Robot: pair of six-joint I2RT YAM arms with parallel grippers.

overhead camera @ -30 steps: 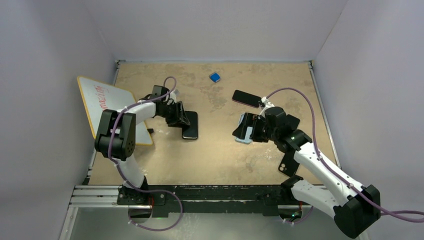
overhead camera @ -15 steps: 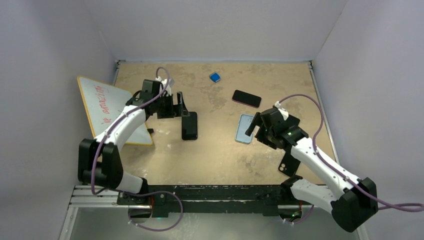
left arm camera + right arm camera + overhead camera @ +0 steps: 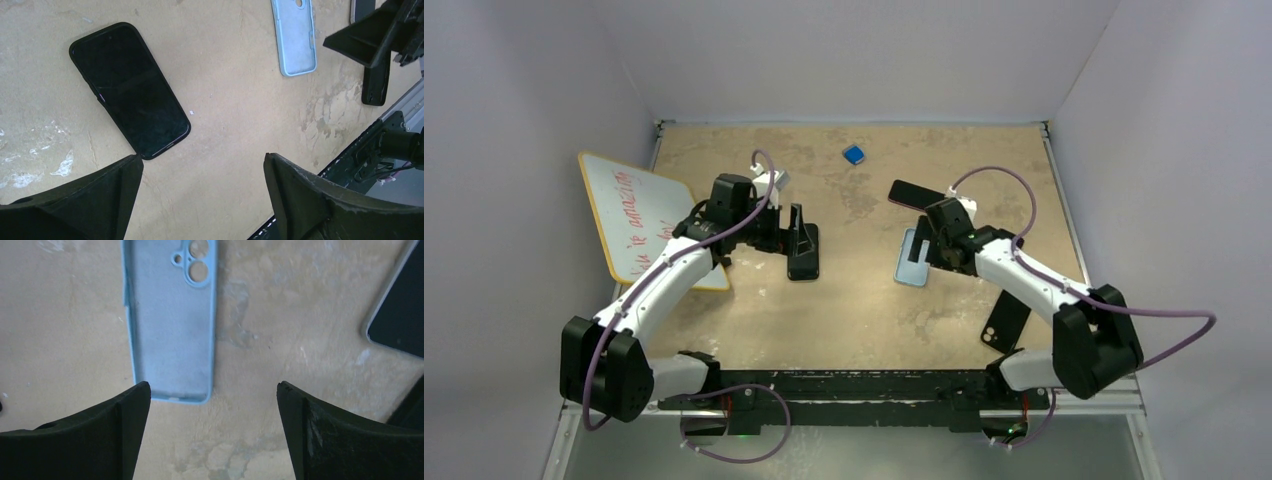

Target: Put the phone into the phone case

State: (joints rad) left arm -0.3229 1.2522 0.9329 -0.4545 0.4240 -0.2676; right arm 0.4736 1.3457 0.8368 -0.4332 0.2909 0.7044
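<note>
A black phone (image 3: 804, 252) lies screen up on the tan table; it also shows in the left wrist view (image 3: 129, 90). My left gripper (image 3: 796, 226) is open and empty high above the table. A light blue phone case (image 3: 912, 258) lies flat, open side up, also in the right wrist view (image 3: 172, 325). My right gripper (image 3: 936, 243) is open and empty beside the case's right edge. In the right wrist view the gripper (image 3: 212, 392) hovers past the case's bottom end.
A second dark phone (image 3: 916, 196) lies behind the case, out of the right wrist view (image 3: 400, 310). A black case (image 3: 1004, 325) lies near the right arm. A small blue object (image 3: 854, 154) sits at the back. A whiteboard (image 3: 639, 215) lies left.
My right gripper has come down toward the blue case, which lies flat, and now sits at its right edge. My left gripper rose away from the black phone and came back over it.
</note>
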